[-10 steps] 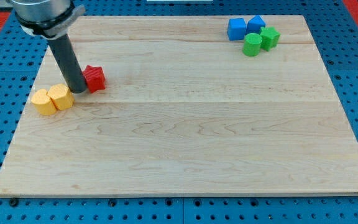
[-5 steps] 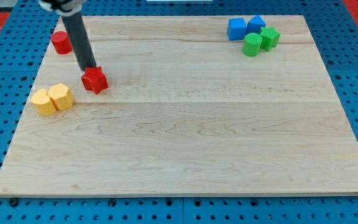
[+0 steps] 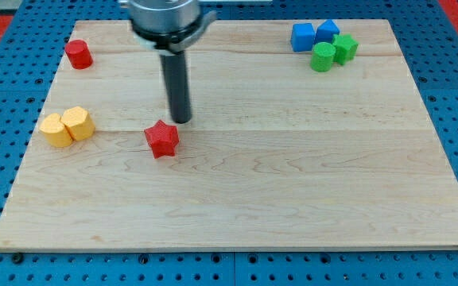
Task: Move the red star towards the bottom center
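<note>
The red star lies on the wooden board, left of centre. My tip stands just above and to the right of the star, close to it; I cannot tell whether it touches. The dark rod rises from there to the arm's body at the view's top.
A red cylinder sits at the top left. Two yellow blocks sit together at the left edge. Two blue blocks and two green blocks cluster at the top right.
The red star has slid down and to the right, away from the yellow blocks. My tip has moved right, from the star's top left to its top right.
</note>
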Available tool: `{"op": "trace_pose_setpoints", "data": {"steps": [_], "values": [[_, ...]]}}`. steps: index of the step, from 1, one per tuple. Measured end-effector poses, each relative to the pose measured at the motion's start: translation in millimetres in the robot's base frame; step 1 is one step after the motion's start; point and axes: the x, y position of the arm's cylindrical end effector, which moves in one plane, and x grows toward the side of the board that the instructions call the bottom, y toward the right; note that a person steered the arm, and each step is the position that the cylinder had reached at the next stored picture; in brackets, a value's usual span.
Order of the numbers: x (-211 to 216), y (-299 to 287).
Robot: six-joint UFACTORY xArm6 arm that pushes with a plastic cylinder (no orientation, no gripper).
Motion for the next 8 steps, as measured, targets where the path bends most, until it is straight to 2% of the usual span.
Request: {"op": "trace_pose_setpoints", "data": {"steps": [1,3,5,6,7,8], "values": [[46,-30],[82,-73],[106,34],[80,27],[77,37],[99,48]]}}
